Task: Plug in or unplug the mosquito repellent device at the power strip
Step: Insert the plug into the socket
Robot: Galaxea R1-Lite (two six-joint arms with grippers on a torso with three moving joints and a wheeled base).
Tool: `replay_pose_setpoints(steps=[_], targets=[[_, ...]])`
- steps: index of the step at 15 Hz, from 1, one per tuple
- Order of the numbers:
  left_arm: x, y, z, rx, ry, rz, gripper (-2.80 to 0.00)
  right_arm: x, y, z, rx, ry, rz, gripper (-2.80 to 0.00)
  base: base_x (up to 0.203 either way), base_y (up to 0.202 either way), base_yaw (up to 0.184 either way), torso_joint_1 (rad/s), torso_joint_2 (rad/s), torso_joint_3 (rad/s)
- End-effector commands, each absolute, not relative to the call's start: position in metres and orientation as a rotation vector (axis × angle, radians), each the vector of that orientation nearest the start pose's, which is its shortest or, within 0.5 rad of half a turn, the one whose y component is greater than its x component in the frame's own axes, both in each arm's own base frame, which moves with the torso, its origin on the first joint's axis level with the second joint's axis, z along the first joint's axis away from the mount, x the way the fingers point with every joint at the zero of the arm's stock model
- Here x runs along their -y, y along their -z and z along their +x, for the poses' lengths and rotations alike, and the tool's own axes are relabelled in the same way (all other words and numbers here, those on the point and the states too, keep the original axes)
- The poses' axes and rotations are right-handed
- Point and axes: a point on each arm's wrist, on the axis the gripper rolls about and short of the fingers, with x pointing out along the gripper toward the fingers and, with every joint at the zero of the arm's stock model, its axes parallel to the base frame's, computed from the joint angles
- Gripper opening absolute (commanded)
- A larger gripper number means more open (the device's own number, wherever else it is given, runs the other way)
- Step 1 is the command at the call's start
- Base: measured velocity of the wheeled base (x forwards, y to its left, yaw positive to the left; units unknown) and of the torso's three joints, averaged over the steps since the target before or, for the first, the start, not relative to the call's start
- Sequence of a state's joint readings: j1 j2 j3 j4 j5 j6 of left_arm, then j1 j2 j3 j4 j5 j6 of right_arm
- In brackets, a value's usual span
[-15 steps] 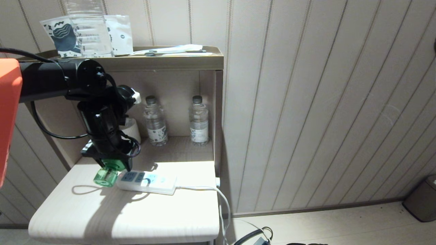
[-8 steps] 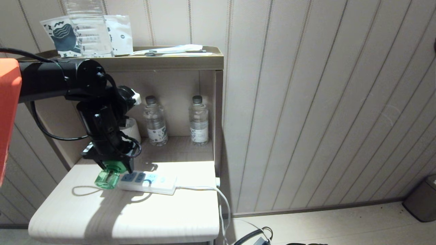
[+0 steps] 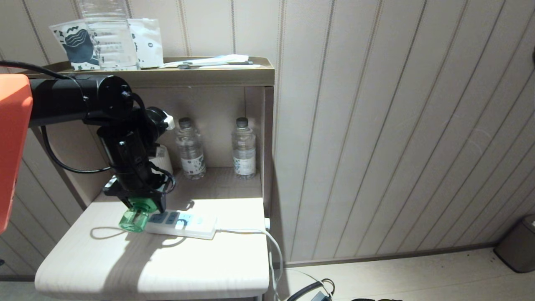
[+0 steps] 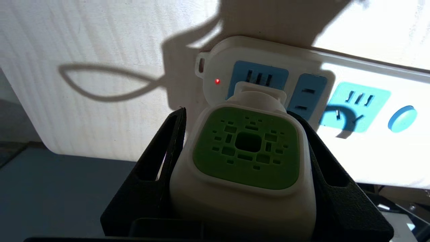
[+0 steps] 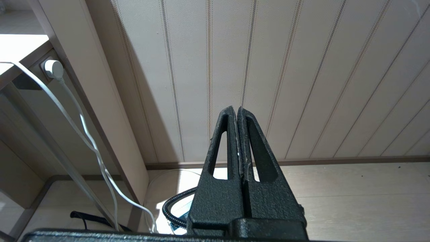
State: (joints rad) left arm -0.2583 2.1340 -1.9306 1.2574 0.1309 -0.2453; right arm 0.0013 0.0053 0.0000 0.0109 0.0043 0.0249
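Left wrist view shows your left gripper [image 4: 247,158] clamped on the mosquito repellent device [image 4: 247,148], poised over the end socket of the power strip [image 4: 352,111] on the counter [image 3: 167,267]. You're mid-insertion, I judge: next, align the prongs and press straight in.

Green-bottled repellent device [image 3: 134,217] at strip's [image 3: 188,224] end

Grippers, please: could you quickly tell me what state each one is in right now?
Left gripper: shut on the mosquito repellent device, at the power strip.
Right gripper: shut, empty.
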Motion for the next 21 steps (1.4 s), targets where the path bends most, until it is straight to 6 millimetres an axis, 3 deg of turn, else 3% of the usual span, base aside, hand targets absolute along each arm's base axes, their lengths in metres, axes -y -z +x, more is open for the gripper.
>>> replay_pose_setpoints(steps=[1,21], targets=[[0.0865,-0.1914,0.3465,-1.430,-0.081,0.081,-2.80,-0.0001,-0.0745,-0.0223,-0.017,-0.006,0.026,-2.80,0.000,0.000,0.000,0.000,0.00,0.000],[0.0882,-0.1893,0.3489,-1.421,-0.078,0.082,-2.80,-0.0001,-0.0745,-0.0223,-0.017,-0.006,0.025,-2.80,0.000,0.000,0.000,0.000,0.00,0.000]])
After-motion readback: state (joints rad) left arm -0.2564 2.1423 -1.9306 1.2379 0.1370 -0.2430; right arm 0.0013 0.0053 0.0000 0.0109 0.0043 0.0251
